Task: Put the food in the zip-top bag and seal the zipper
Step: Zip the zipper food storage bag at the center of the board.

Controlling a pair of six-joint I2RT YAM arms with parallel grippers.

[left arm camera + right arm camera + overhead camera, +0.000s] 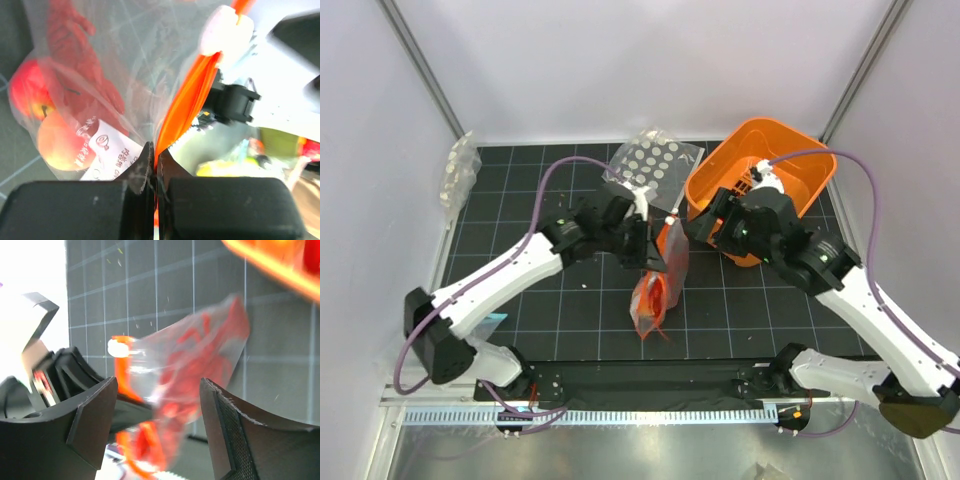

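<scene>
Left end effector (155, 150) first: its two black fingers are pressed tight together, pinching the orange-red zipper (187, 100) right at the edge of the zip-top bag (125, 60). From that pinch the strip runs up and away to a white slider (225, 30) at its far end. And there's the food, already inside the clear plastic: the red octopus piece (75, 75) high in the bag, two red-orange fruit balls (60, 142) tucked below it, beside a white printed label.

Over to the right end effector (159, 385): fingers spread wide, nothing between the pads, with the bag blurred just beyond them and the slider showing off to its left.

From above, the two end effectors face each other mid-bench, left (650, 245) and right (698, 228), close together with the mouth of the bag between them. The bag (658, 285) hangs from the left one toward the near edge; whether its lower end touches the black gridded bench (550, 300) I cannot tell. Behind the right arm sits the orange basket (790, 175), and beside it, at the back, a clear bag of white discs (650, 160).
</scene>
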